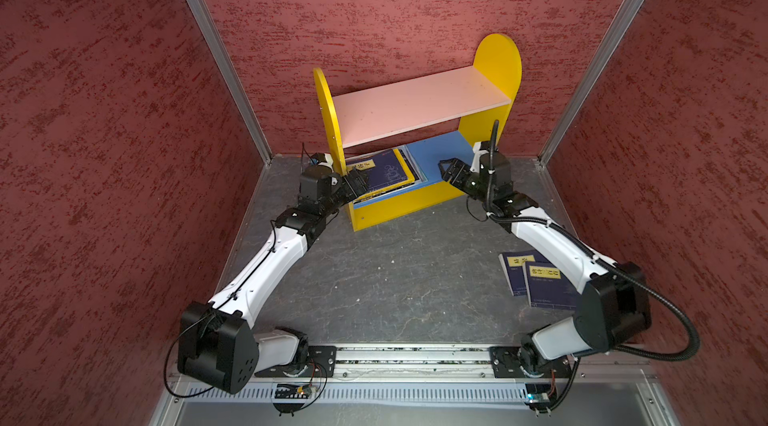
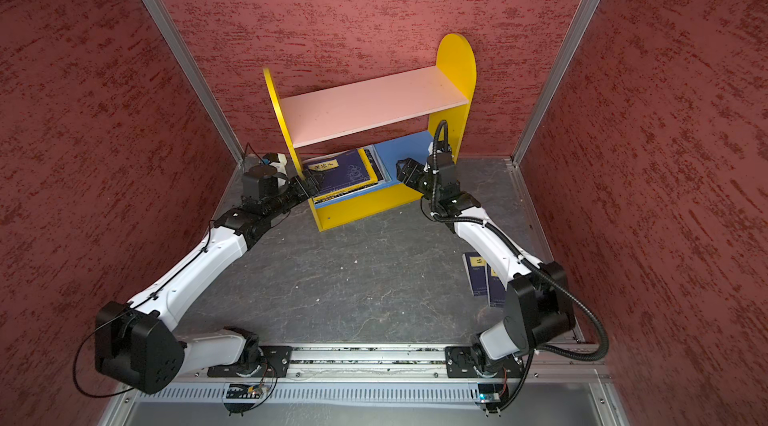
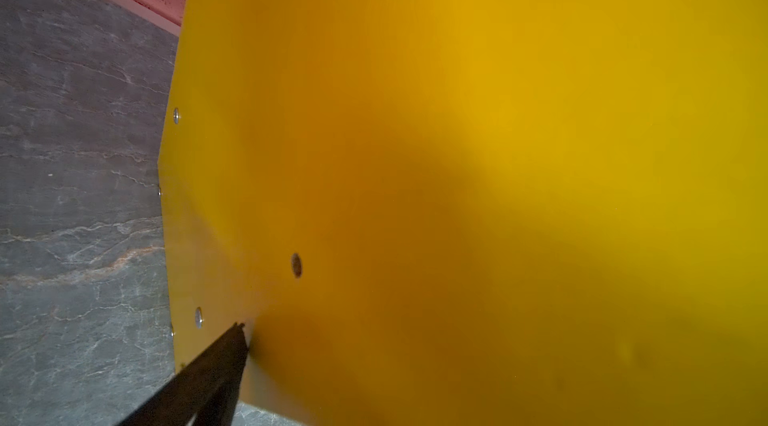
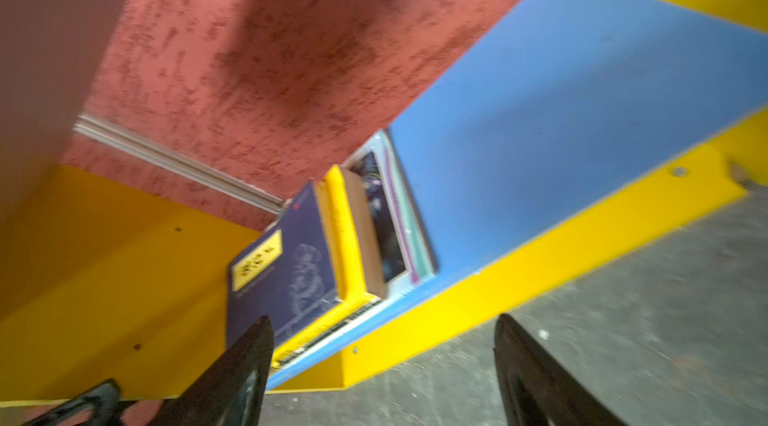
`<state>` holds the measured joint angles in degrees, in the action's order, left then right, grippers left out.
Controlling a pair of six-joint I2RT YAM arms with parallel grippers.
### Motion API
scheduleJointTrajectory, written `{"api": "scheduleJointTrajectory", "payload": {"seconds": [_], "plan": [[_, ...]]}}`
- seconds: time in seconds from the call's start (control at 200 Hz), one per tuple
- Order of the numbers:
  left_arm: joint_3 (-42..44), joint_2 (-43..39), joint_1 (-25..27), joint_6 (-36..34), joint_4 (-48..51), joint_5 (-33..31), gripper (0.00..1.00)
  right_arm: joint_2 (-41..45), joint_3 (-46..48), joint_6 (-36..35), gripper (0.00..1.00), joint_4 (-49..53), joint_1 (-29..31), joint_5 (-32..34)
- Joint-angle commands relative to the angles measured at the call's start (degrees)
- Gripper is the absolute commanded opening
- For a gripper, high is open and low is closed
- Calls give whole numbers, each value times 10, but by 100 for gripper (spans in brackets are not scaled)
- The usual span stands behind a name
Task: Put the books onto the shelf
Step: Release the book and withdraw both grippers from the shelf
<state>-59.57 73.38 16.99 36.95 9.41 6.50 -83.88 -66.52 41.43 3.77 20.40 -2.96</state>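
Books (image 1: 384, 172) lie stacked near left gripper (jaws spread).

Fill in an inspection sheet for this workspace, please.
Surface: grey stone-patterned tabletop.
Job's things: shelf angled at the back; stack of books flat on its blue lower board, left end; two navy books overlapping on the tabletop beside the right arm.
Clutter: nothing seen.
Grippers: left gripper at the shelf's left panel, jaws open; right gripper before the lower board, jaws open, empty.
Cables: black conduit along the right arm.
Surroundings: red textured walls, aluminium posts.
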Motion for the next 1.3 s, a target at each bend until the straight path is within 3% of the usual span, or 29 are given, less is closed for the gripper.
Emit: {"api": "scheduleJointTrajectory", "payload": {"seconds": [0.0,0.09,0.2,0.441,0.616,0.807,0.997,1.297], "plan": [[3,-10,33,-16,-27,79,99,68,42,15,92,34,-15,108],[4,-17,53,-25,-21,64,99,113,72,13,98,66,-30,140],[3,-24,88,-38,-5,39,99,150,93,-2,99,110,-49,162],[15,-29,202,-78,33,-86,99,205,144,4,99,162,-91,205],[22,-5,263,-81,61,-175,99,201,143,23,99,257,-138,238],[46,-3,280,-72,47,-151,99,191,160,46,99,313,-213,231],[-3,38,300,-113,72,-132,99,157,170,34,99,352,-345,191],[-37,84,319,-111,71,-99,99,109,203,2,99,365,-560,163]]}}
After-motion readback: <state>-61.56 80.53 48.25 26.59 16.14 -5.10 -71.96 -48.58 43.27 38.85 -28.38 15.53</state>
